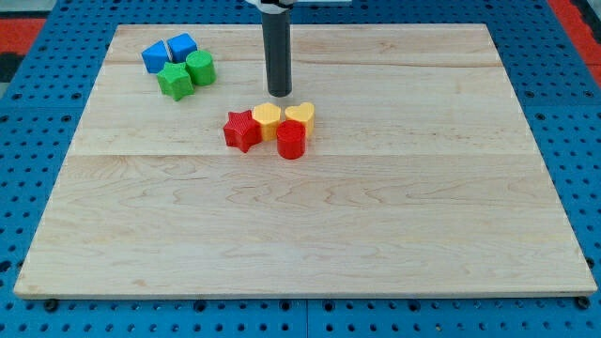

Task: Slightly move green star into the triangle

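My tip, the blunt lower end of a straight dark rod with no fingers to spread or pinch, rests on the wooden board and holds nothing, touching no block. The rod stands upright, rising from the tip to a white collar at the view's top edge, where the rest of the arm is cut off.

Well to the view's left of the tip and slightly toward the view's top lies the green star, part of a tight group of four near the board's upper left corner. A blue block of triangular look sits just beyond the star, at its upper left and touching or nearly touching it. A blue cube lies beside that block, and a green cylinder presses against the star's right side, the nearest of the four to the tip.

Just below the tip, toward the view's bottom, sits a second cluster. A yellow block, its shape unclear, and a yellow heart lie closest, a small gap short of the rod's end. A red star is at their left, and a red cylinder stands in front of them.
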